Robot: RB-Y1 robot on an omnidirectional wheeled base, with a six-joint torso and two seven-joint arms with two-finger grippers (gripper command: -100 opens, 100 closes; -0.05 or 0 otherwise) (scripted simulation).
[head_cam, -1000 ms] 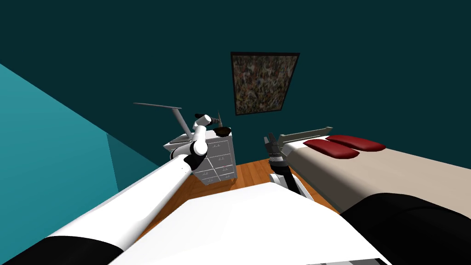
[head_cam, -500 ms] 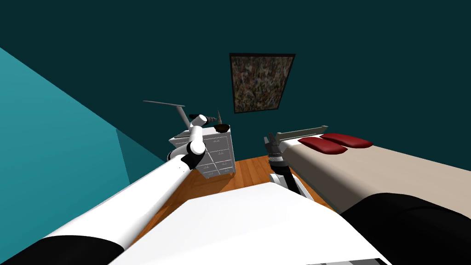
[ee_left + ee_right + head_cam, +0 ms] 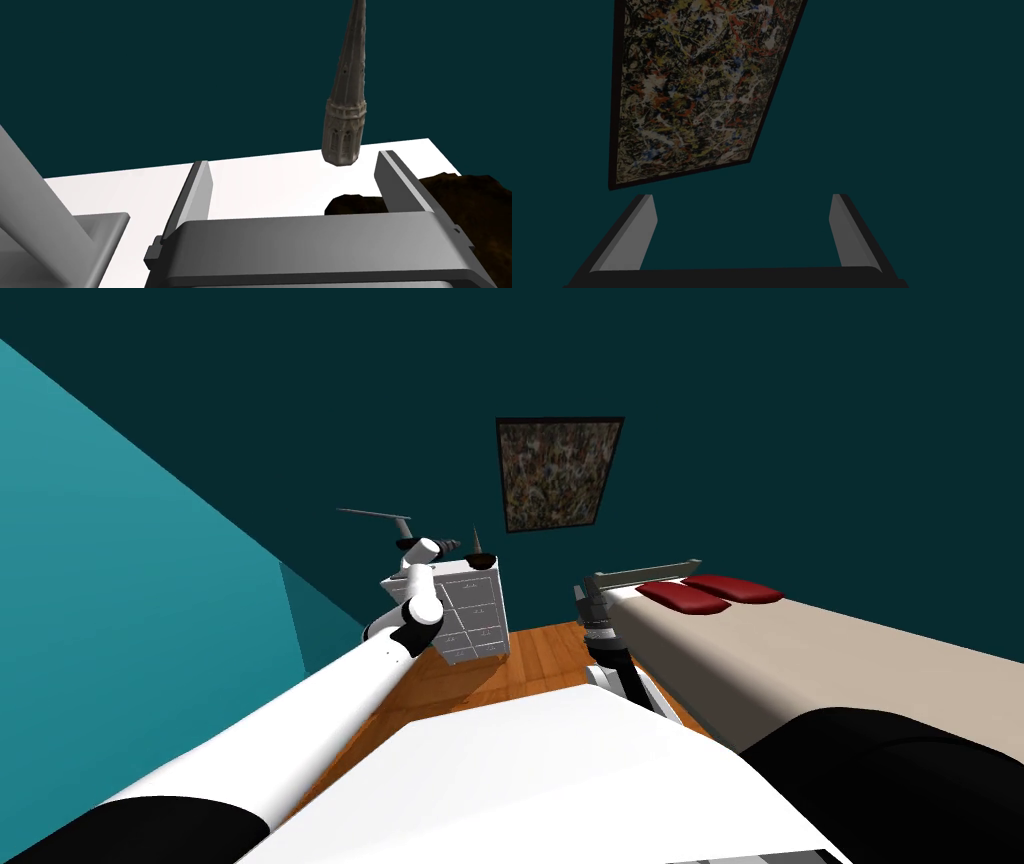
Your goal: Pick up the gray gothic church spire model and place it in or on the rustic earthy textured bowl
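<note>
Hovering my left end effector (image 3: 292,161), fingers (image 3: 195,195) spread to straddle it, near the upright grey carved spire (image 3: 345,125) beside a rough dark-brown bowl (image 3: 452,197).

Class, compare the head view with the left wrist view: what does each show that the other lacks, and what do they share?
The head view adds the bed with red pillows, the framed picture, the wooden floor and the right hand. The left wrist view adds the carved windows on the spire and the open fingers of the left hand. Both share the spire, the dark brown bowl and the white chest of drawers.
</note>
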